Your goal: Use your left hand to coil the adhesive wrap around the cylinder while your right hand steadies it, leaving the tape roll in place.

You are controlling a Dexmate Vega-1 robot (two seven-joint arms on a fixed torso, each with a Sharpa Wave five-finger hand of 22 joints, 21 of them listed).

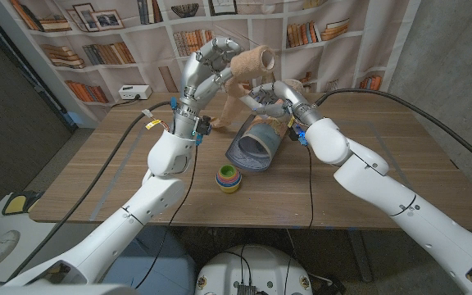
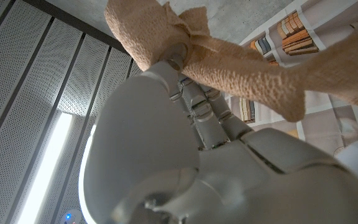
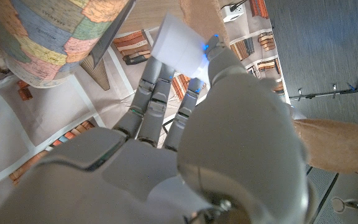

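Left hand (image 1: 211, 61) raised above table's far middle, gripping wrap roll (image 1: 252, 60); tan strip runs down beside cylinder (image 1: 256, 141) lying mid-table. Right hand (image 1: 270, 98) holds white piece above cylinder's far end. Cups (image 1: 229, 177) near.

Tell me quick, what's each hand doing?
Left hand: holds the tan wrap roll, raised.
Right hand: holds a white piece above the cylinder.

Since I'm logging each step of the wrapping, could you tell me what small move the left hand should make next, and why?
Probably carry the roll down over the cylinder's far side. The left hand holds it high, with a strip of wrap running down beside the cylinder, which lies on the table with the right hand above its far end. Lowering should lay a turn.
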